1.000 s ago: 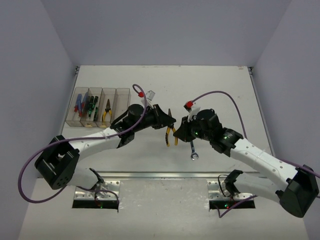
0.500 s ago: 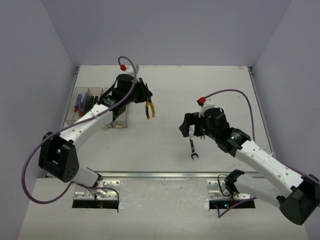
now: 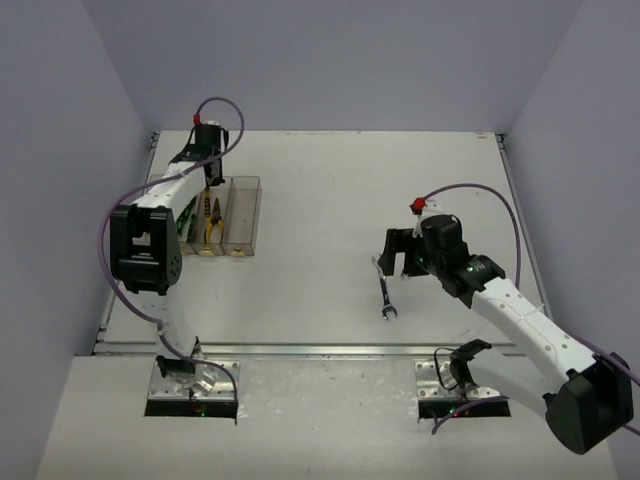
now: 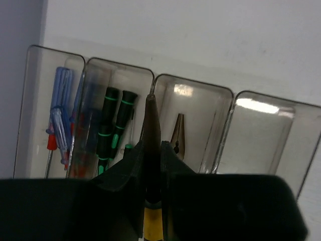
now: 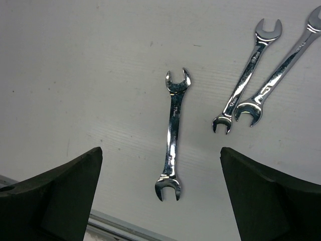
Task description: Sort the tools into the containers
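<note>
left gripper: black fingers clenched on the held pliers; we see the pinch just behind the nose.
held pliers: dull grey steel nose, tapered and pointing away from the wrist camera, with a yellow grip showing below the pinch. It hangs over the bin row, nose in line with the wall between the second and third bins. We cannot tell if it touches the plastic.
bin row: four narrow clear plastic troughs with rounded corners, joined side by side, glossy with glare. It sits at the far left of the table.
bin 1 (leftmost): blue/red screwdrivers, translucent blue handles with red ends.
bin 2: black/green screwdrivers, black handles with green rings.
bin 3: binned pliers; in the wrist view we see only the pointed nose.
right gripper: released, with black fingers spread wide and gripping nothing. It hovers over the centre wrench.
centre wrench: polished silver, flat shank, an open-end head at each end. It lies flat on the table between the two fingers, clear of both.
second wrench, third wrench: same chrome finish, lying angled to one side of the centre wrench. Their near heads are close together; we cannot tell if they touch.
table: matte white, faintly scuffed.
</note>
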